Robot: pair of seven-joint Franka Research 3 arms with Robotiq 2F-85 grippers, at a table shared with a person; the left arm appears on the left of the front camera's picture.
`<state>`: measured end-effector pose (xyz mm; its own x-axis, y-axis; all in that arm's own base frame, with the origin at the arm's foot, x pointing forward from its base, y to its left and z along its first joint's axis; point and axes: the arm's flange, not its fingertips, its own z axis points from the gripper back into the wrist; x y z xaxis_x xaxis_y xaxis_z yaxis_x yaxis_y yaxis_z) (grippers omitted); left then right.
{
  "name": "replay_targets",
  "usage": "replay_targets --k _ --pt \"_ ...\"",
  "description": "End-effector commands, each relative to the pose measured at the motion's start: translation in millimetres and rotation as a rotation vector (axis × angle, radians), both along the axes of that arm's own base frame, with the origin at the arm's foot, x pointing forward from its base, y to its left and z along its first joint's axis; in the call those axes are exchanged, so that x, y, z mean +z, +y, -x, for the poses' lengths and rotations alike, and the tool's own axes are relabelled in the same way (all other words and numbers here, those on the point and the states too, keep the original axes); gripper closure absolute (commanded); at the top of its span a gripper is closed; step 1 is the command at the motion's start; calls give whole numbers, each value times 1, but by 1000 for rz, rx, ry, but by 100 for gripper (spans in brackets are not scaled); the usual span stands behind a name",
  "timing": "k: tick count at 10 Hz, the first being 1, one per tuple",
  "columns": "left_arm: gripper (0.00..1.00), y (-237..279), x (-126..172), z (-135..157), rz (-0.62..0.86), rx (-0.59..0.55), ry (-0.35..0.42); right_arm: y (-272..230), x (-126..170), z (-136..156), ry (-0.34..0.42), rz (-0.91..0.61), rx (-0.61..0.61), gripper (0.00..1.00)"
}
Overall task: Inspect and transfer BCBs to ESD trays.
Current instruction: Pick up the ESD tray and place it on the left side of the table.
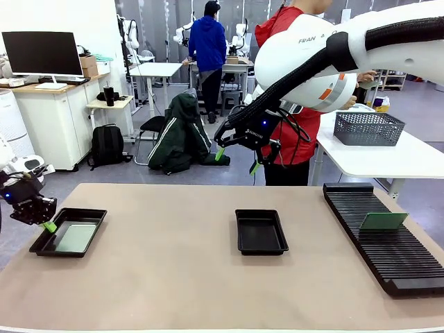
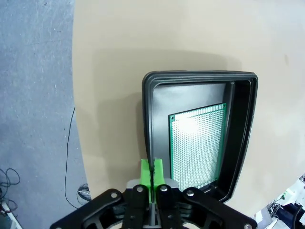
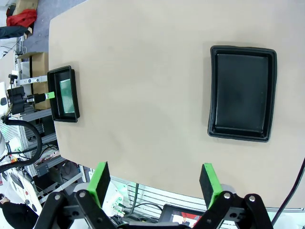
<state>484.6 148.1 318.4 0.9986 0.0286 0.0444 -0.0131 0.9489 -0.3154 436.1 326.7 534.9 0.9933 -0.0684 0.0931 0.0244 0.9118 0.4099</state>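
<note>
**Front view.** The left gripper (image 1: pixel 47 223) hangs at the middle of the left tray's left side, jaws pressed together on the tray's rim. The left-tray BCB (image 1: pixel 74 237) lies flat on that tray's floor. The centre tray (image 1: pixel 260 232) holds no board. The rack BCB (image 1: pixel 383 221) leans in the slotted rack (image 1: pixel 409 267) at the table's right side, its long axis along the slots. The right gripper (image 1: pixel 238 161) hovers high over the far edge, jaws spread, and the rack BCB lies below it and to its right. We judge the right arm much the nearer for the next pick.

**Left wrist view.** We see the green fingertips (image 2: pixel 147 172) pinching the left tray's rim (image 2: pixel 200 75). The left-tray BCB (image 2: pixel 198 148) lies beyond them, its long axis running away from the jaws.

**Right wrist view.** The right gripper (image 3: pixel 155 180) looks down with jaws wide and empty. The centre tray (image 3: pixel 243 93) lies ahead, off to one side.
</note>
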Motion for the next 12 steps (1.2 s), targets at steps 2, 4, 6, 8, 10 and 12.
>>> replay_targets --k 2,4,6,8,10,12 --pt "49 0 0 0 0 0 0 2 0 -1 1 13 -17 0" --pt "0 -4 0 -1 -46 15 18 2 0 -1 1 13 -17 0" --pt "0 -11 6 3 -74 6 23 2 0 -1 1 13 -17 0" --pt "7 -14 11 5 -94 1 29 2 0 -1 1 13 -17 0" --pt "0 -18 19 8 -106 -6 27 2 0 -1 1 13 -17 0" --pt "0 -17 39 11 -129 0 42 2 0 -1 1 13 -17 0"
